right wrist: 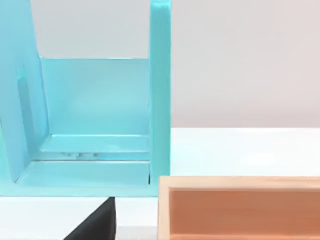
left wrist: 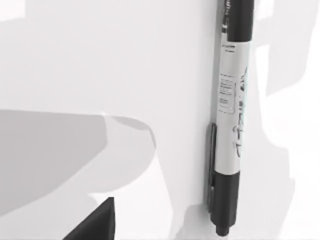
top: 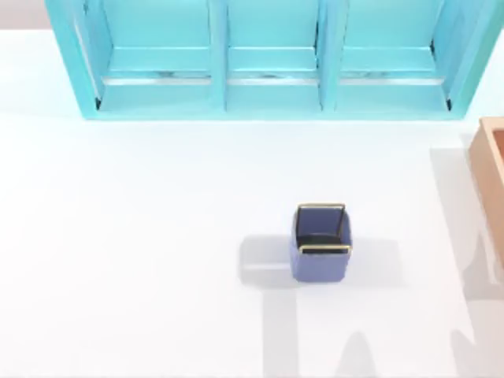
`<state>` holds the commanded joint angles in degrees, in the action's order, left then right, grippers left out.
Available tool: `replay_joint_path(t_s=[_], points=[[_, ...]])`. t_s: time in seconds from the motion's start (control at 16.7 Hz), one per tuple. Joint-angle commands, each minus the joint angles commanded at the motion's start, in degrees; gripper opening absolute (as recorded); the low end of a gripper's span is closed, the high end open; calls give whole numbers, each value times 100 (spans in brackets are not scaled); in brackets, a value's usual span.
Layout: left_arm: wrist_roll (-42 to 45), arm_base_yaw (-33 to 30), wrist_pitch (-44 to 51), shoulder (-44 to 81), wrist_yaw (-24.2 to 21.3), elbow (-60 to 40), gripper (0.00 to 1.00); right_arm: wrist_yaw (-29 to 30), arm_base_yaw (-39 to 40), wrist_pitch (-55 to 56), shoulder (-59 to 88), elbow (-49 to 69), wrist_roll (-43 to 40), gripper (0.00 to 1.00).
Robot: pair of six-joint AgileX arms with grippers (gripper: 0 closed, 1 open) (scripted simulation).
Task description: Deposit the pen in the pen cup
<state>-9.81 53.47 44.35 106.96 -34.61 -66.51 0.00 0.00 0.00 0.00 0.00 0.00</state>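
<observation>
**On the white table: pen lying loose, cup standing apart**

Beneath your left wrist camera the pen (left wrist: 231, 120) lies flat on the white table (left wrist: 100, 60), dark at both ends with a pale labelled barrel and a clip along one side. Judge it light, rigid and smooth, so liable to roll or slip; take hold across the pale mid-barrel, clear of the clip, to keep it balanced.

The left wrist view gives the pen close up, with a dark corner of the left gripper (left wrist: 95, 225); whether its fingers are spread or closed you cannot tell.

The top view gives the pen cup (top: 321, 242), upright right of centre, before the turquoise shelf unit (top: 268, 63).

The right wrist view adds the tan wooden box (right wrist: 240, 207) beside the shelf and a dark corner of the right gripper (right wrist: 97, 225), finger state likewise undeterminable.
</observation>
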Motion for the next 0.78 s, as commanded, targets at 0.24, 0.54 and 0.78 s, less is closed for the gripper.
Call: replay_joint_path(t_s=[0.24, 0.54, 0.78], points=[[-115, -109, -232, 108, 14, 65, 100, 0, 0, 0, 0, 0, 0, 100], [-661, -562, -1455, 720, 65, 347, 100, 0, 0, 0, 0, 0, 0, 100], [-1049, -899, -2274, 1123, 118, 555, 100, 0, 0, 0, 0, 0, 0, 100]])
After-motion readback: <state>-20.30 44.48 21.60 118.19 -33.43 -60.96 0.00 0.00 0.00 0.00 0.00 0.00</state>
